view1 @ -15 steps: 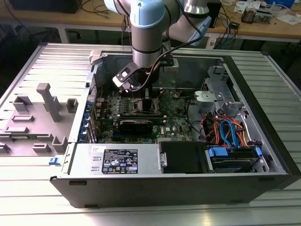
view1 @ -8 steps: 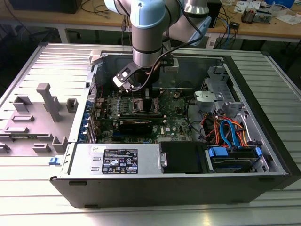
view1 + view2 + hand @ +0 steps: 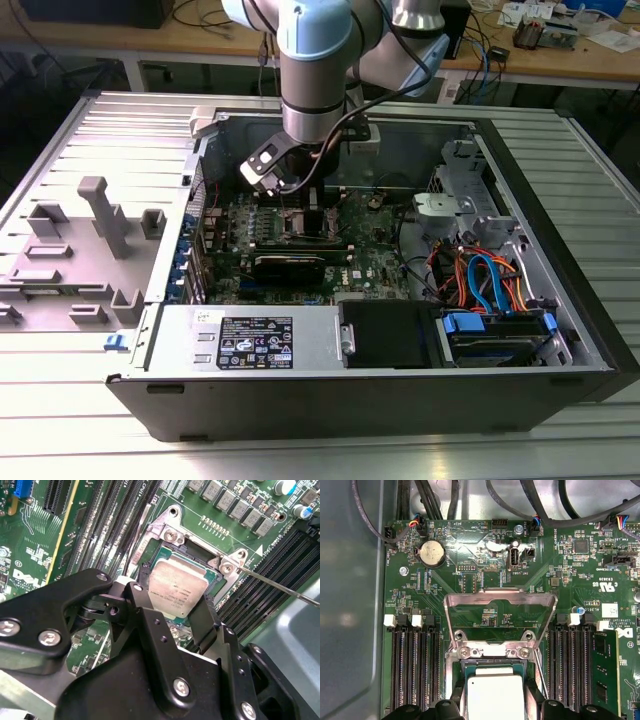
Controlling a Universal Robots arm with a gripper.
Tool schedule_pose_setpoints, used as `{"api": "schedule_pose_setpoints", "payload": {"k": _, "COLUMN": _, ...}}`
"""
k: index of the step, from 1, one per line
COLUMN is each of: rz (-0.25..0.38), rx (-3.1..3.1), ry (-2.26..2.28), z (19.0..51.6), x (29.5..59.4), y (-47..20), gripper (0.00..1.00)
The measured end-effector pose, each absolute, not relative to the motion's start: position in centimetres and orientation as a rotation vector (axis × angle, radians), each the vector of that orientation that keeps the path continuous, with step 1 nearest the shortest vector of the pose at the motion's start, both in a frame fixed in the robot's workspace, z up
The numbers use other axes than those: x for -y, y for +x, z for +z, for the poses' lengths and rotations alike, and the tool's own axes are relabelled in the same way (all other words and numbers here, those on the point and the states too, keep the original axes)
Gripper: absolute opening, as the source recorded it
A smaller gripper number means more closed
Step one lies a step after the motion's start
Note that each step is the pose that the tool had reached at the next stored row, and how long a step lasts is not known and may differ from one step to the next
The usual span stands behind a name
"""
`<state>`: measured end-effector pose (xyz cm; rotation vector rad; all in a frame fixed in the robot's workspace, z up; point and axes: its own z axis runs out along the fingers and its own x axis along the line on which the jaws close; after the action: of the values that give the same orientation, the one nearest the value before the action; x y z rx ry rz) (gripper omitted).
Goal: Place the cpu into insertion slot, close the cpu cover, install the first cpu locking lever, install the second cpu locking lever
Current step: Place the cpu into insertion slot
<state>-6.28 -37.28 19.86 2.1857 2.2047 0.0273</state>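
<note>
The cpu (image 3: 178, 591), a small square chip with a silver top, sits between my gripper's (image 3: 175, 602) two black fingers (image 3: 142, 605), which press on its opposite edges. It lies level in or just over the insertion slot (image 3: 165, 555), whose dark frame and green edge show around it. In the first wrist view the cpu (image 3: 495, 697) is at the slot, and the cpu cover (image 3: 500, 617) stands swung open beyond it. A thin locking lever (image 3: 272, 584) sticks out free beside the slot. In the exterior view the gripper (image 3: 300, 212) reaches down into the open computer case.
Long black memory slots (image 3: 415, 665) flank the socket on both sides. A coin battery (image 3: 431, 554) and cables (image 3: 420, 500) lie beyond the cover. The case (image 3: 400, 390) holds a power supply and drive cables at the exterior view's right. Grey fixtures (image 3: 105, 215) stand on the table.
</note>
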Motion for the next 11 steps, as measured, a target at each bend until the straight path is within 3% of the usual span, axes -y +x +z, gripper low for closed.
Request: {"api": "schedule_pose_setpoints", "payload": {"k": 11, "rz": 0.027, "rx": -2.196, "ry": 2.195, "z": 19.9, "x": 37.31, "y": -6.29, "gripper": 0.55}}
